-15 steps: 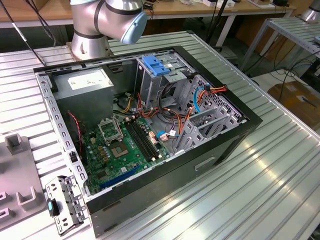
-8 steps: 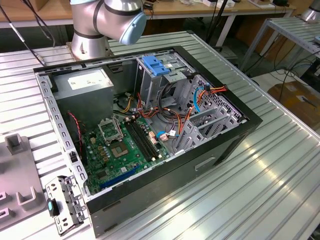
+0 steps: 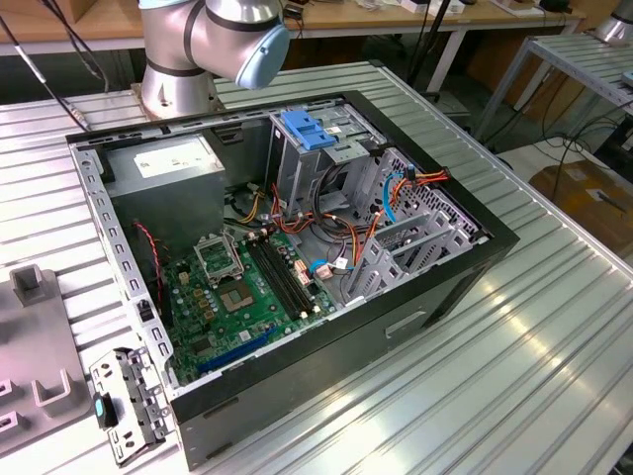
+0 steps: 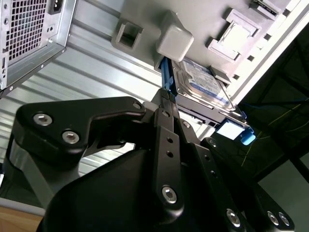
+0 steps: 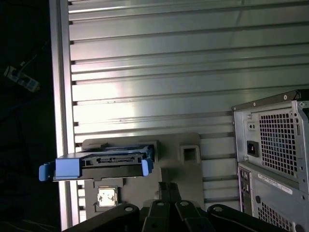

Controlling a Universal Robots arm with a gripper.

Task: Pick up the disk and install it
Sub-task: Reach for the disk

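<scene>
The disk (image 4: 205, 79) is a silver hard drive with a white and blue label and blue side rails. It rests on a grey holder plate (image 4: 203, 19) on the ribbed metal table. In the first wrist view the disk (image 5: 104, 162) shows edge-on, connector side facing me. My gripper (image 4: 163, 96) hangs above the holder, its black fingers together and empty, the tips close to the disk's blue rail. In the first wrist view the gripper (image 5: 169, 185) sits beside the disk, not around it.
The open computer case (image 3: 415, 307) lies on the table, with a motherboard (image 3: 247, 287), a power-supply box (image 3: 163, 158) and a metal drive cage topped by a blue latch (image 3: 307, 129). Its vented rear panel (image 5: 275, 145) stands near the holder. A loose bracket (image 3: 124, 401) lies by the case.
</scene>
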